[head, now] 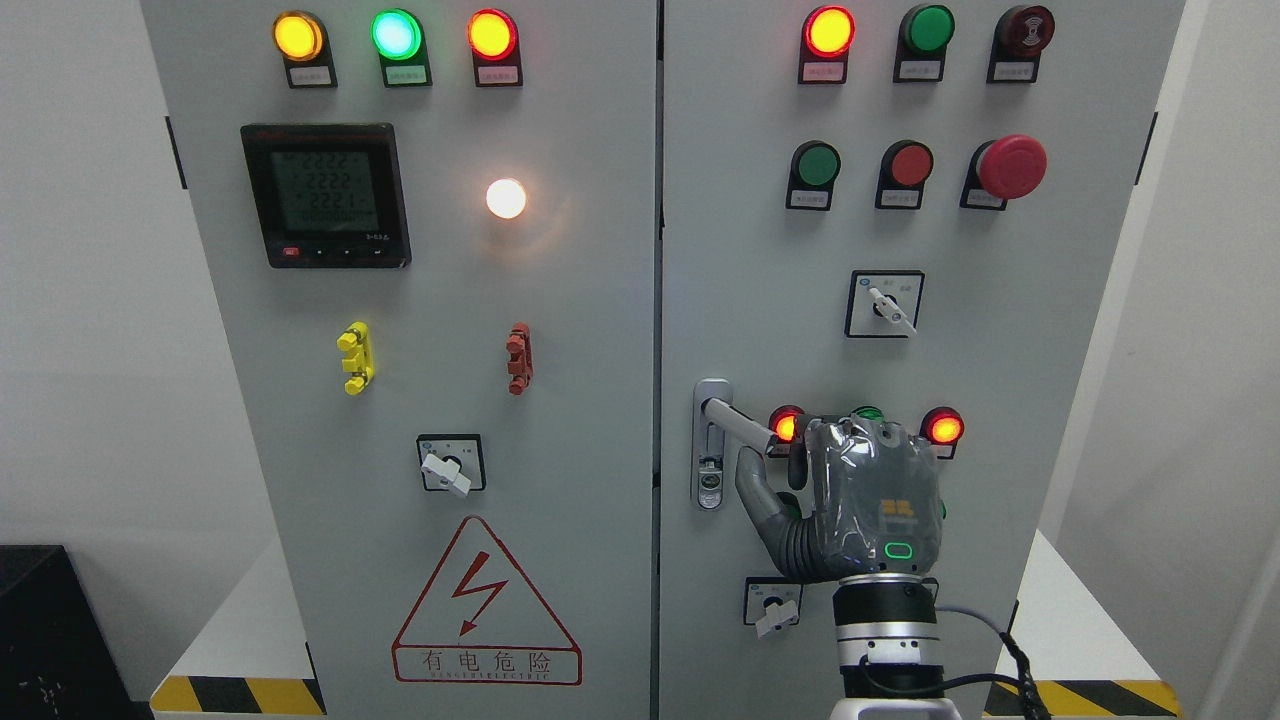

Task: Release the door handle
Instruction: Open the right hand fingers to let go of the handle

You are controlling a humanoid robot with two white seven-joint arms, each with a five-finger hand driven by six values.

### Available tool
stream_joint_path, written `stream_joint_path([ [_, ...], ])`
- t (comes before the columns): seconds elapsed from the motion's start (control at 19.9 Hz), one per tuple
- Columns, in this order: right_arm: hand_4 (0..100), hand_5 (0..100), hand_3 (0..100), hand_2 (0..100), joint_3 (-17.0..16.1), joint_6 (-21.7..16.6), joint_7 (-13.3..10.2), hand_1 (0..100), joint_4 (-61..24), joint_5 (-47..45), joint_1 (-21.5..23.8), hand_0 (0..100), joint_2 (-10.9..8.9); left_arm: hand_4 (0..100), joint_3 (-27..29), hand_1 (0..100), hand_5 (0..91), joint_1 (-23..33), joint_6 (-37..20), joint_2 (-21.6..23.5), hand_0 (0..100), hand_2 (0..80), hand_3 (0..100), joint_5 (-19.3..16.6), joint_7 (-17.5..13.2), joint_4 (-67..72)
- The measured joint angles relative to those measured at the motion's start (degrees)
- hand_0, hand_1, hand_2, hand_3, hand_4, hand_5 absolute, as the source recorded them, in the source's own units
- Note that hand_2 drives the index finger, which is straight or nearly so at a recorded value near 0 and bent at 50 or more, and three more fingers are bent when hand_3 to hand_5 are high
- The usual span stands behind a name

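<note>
Door handle (735, 418), swung out near the left edge of the right-hand cabinet door (1050, 300), sits gripped at its free end by the right hand (860, 495), so letting go looks undone, calling for fingers to uncurl and draw back.

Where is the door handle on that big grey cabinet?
In the head view, the door handle sits on the right door's left edge, near the centre seam, with the right hand at its lever, below a selector switch.
</note>
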Motion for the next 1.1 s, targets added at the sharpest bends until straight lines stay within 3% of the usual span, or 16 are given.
stream_joint_path([
  [1.1,98,92,100,83,-0.37,-0.29,0.07,43,-0.74,-0.10,1.28,53,0.06,1,0.00,0,0.0,0.00,0.00,0.00,0,2.2,9,0.00,0.00,0.00],
])
